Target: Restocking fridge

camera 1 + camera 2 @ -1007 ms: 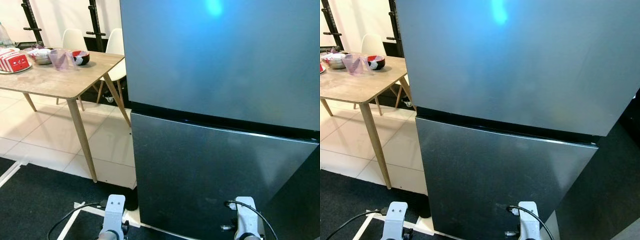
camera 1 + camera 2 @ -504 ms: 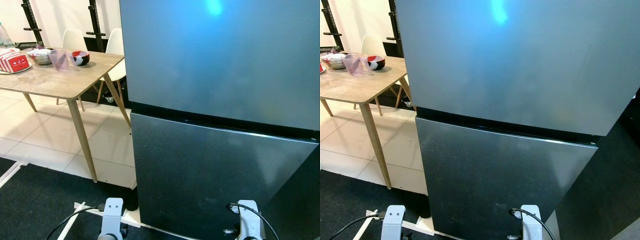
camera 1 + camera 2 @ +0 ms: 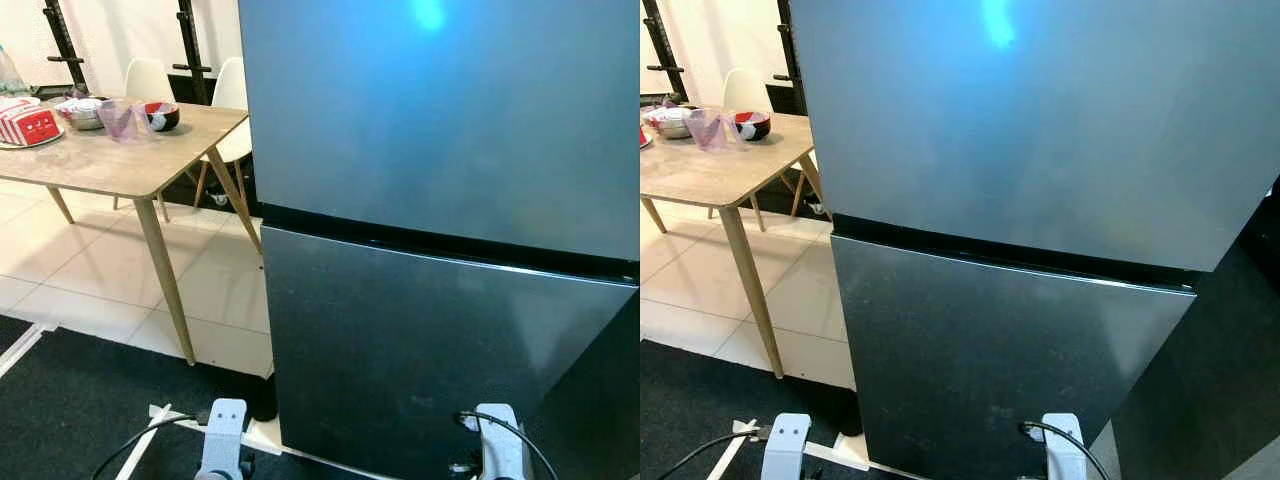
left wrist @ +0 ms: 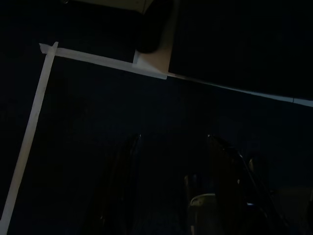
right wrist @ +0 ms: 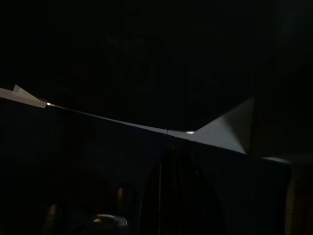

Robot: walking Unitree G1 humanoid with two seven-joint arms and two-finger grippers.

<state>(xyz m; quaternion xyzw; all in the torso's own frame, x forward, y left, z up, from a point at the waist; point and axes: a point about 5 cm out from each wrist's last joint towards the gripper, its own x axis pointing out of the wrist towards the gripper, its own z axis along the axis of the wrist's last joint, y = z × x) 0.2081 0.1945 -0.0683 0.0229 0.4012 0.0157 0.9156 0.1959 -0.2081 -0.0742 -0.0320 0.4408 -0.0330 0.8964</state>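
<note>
Two pale, silvery-white wrist blocks with rounded tops sit at the lower edge of the head views. The left arm (image 3: 224, 425) has a small round hole near its top and a black cable looping off to the side. The right arm (image 3: 497, 428) carries a black cable that curls over its top. The left claw (image 4: 173, 188) has two long, glossy black fingers (image 4: 122, 181); the right claw (image 5: 178, 196) is also black.

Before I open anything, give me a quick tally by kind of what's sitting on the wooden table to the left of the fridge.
Red and white boxes: 1
Metal bowls: 1
Clear purple cups: 1
Red and black bowls: 1
Plates: 1
Clear bottles: 1
Total: 6, all at the far end of the table. Anything beyond the picture's left edge I cannot count.
</note>
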